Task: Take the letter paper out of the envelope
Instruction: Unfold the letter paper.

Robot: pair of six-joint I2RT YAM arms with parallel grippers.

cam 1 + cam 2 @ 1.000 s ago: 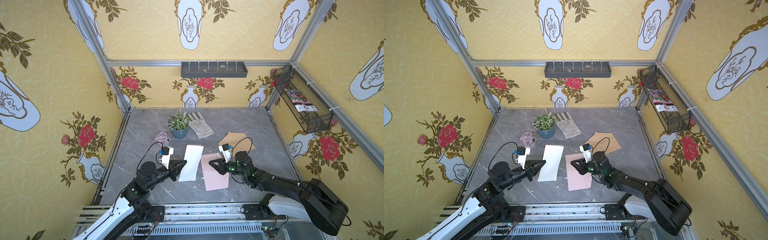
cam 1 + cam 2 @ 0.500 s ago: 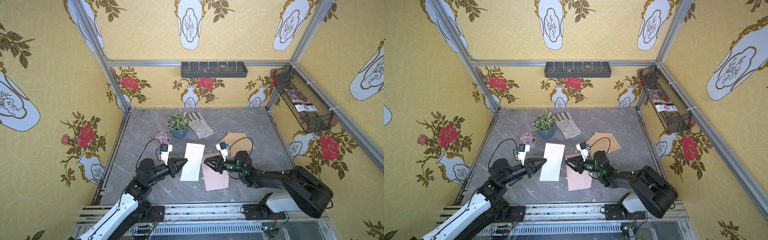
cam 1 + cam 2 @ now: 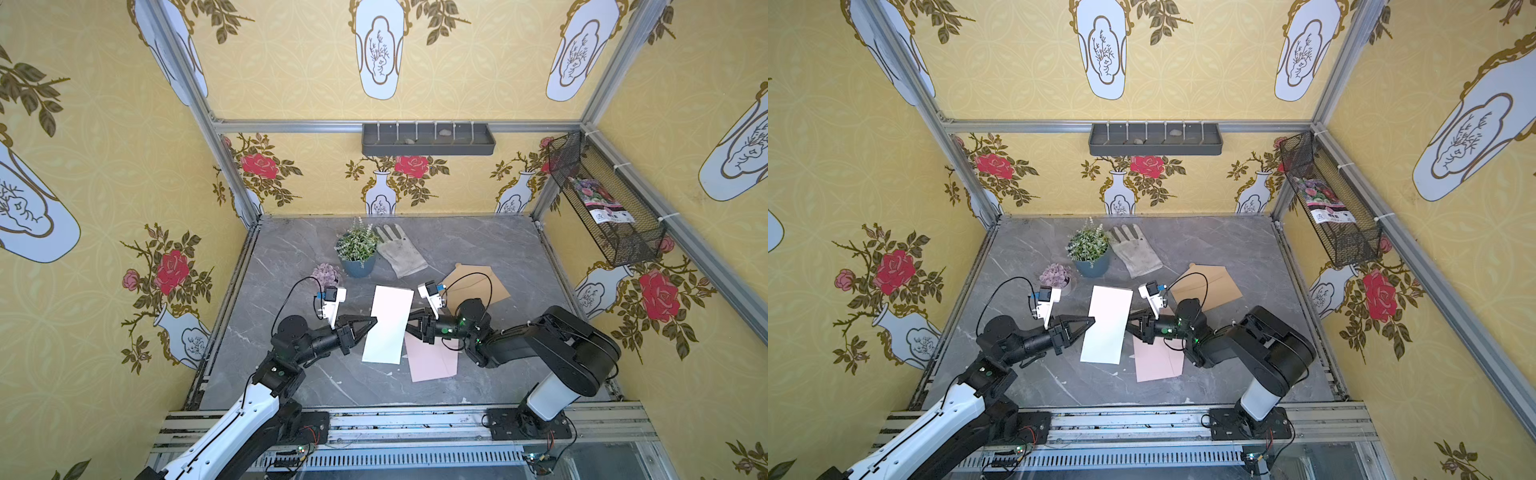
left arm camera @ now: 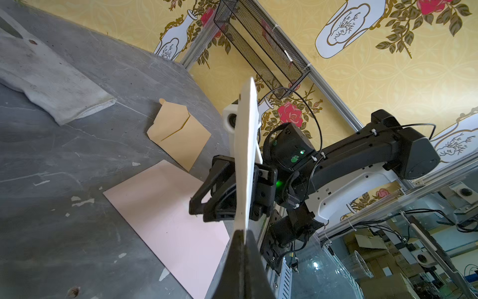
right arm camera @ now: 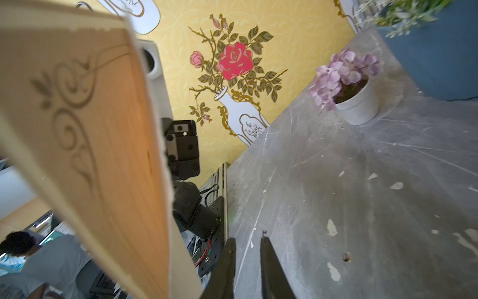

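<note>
Pinching the white envelope (image 3: 388, 324), left hand (image 3: 371, 323) holds it above the table (image 3: 291, 257).

potted plant (image 3: 357, 248) | glove (image 3: 401, 250) beside it | purple flower pot (image 3: 326, 274) | pink sheet (image 3: 432, 360) flat | wall basket (image 3: 604, 199)

Landmark: the white envelope, held up off the table (image 3: 1246, 257) between the left gripper (image 3: 371, 323) and the right gripper (image 3: 409, 325). Behind it stand 2 pots, the blue plant pot (image 3: 357, 266) and the small purple flower pot (image 3: 326, 275), with the glove (image 3: 401, 251) alongside. Beside it toward the right arm lie the pink sheet (image 3: 432, 361) and the brown envelope (image 3: 478, 282). Bare marble lies in front of it and toward the left wall.
</note>
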